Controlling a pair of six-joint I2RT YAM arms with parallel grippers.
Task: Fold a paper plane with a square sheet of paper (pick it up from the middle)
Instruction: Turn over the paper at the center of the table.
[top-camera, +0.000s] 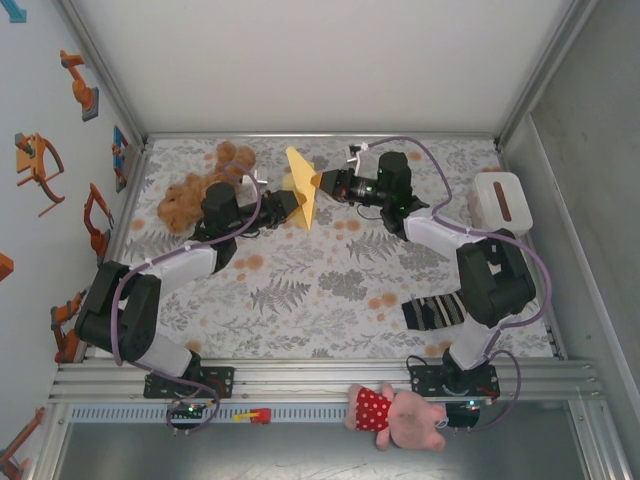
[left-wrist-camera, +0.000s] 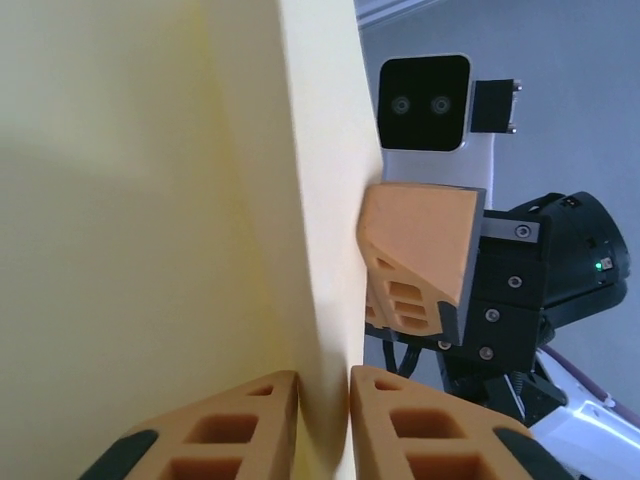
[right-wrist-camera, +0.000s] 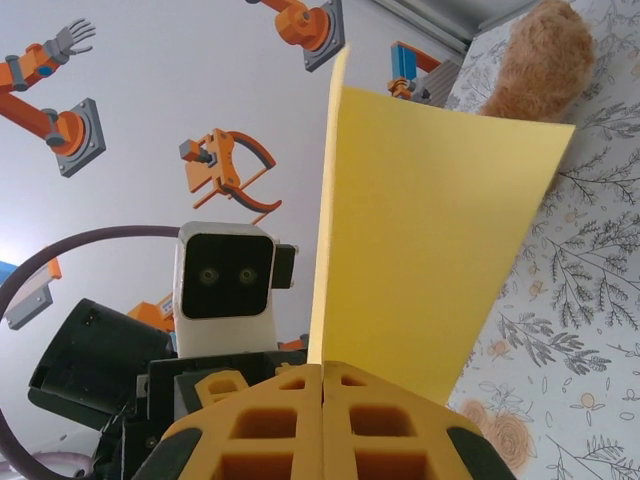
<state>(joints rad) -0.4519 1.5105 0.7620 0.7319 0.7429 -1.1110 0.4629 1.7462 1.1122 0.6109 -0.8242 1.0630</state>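
- Left arm (top-camera: 180, 265), right arm (top-camera: 495, 280): both stretched inward, wrists facing, meeting beside the brown teddy (top-camera: 205, 190).
- Sheet of paper (top-camera: 302, 187): folded, upright, aloft beside the teddy; judged light, limp, crease-prone; hold near the fold.
- Left gripper (left-wrist-camera: 322, 382), right gripper (right-wrist-camera: 322, 375): left finger pair still closing, right pair pinched narrow on the sheet.

My left gripper (top-camera: 291, 204) is closing on, and my right gripper (top-camera: 321, 182) grips, the folded yellow paper (top-camera: 298, 170), standing on edge between them.

Bright, even light; blurry close-up paper (left-wrist-camera: 150, 220).
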